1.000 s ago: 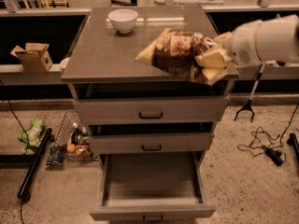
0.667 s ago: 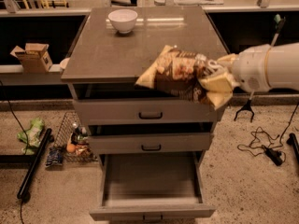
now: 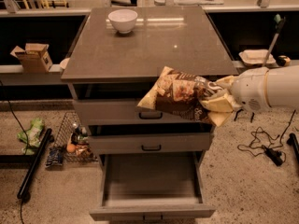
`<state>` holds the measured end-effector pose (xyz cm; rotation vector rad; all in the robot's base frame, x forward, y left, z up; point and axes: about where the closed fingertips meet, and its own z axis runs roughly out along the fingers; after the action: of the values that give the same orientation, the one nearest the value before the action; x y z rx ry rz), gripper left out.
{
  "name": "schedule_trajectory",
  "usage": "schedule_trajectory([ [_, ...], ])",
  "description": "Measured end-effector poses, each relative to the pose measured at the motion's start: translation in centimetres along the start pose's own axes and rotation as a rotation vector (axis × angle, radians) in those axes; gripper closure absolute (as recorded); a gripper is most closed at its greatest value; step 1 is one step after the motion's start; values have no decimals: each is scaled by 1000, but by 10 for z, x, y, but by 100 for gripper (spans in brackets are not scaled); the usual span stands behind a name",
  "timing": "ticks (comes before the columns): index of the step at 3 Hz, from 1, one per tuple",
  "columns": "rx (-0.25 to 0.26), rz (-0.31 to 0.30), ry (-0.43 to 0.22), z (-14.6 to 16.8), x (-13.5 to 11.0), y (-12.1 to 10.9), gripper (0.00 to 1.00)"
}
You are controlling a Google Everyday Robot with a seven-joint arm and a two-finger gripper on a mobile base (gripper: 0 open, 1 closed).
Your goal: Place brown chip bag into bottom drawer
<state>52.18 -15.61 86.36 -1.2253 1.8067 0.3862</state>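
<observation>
A speckled floor [image 3: 243, 190] is seen around a grey bench [image 3: 187, 50] fitted with three drawers, with dark shelving behind it. Only a white bowl [image 3: 123, 20] is carried on the bench top, near its far left corner. A cardboard box [image 3: 32, 57] is kept on a ledge to the left, a wire basket [image 3: 70, 134] and a green packet [image 3: 30, 132] are left on the floor beside the bench, and cables [image 3: 261, 146] are strewn on the right.

The brown chip bag [image 3: 180, 97] is held clear of every surface, in the air in front of the top drawer [image 3: 112, 112] and just below the bench's front edge. It is gripped at its right, pale yellow end, which is crumpled around the tool [image 3: 219, 101]; the tool is closed on that end, and the rest of the bag is left to jut out leftward, slightly tilted. The white arm [image 3: 275, 87] is brought in from the right, and the top drawer's front is partly hidden by it and the bag.

The bottom drawer [image 3: 149, 181] is pulled fully out, its tray bare and open upward, while the middle drawer [image 3: 149, 143] is kept shut. The bag is judged to be in transit: it is well above the tray and toward its right side. A descent and a small shift forward and left would be needed before release, and the bag's free end could catch on the middle drawer's handle.
</observation>
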Motion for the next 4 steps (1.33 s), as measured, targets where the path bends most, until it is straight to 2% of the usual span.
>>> schedule_trajectory([
  [1,-20,5,7,10,8,11,100],
  [2,-40,36,2,39,43,37,100],
  [3,-80,140,-5,91,106,87,100],
  [4,-110,280,-57,149,161,128,100],
])
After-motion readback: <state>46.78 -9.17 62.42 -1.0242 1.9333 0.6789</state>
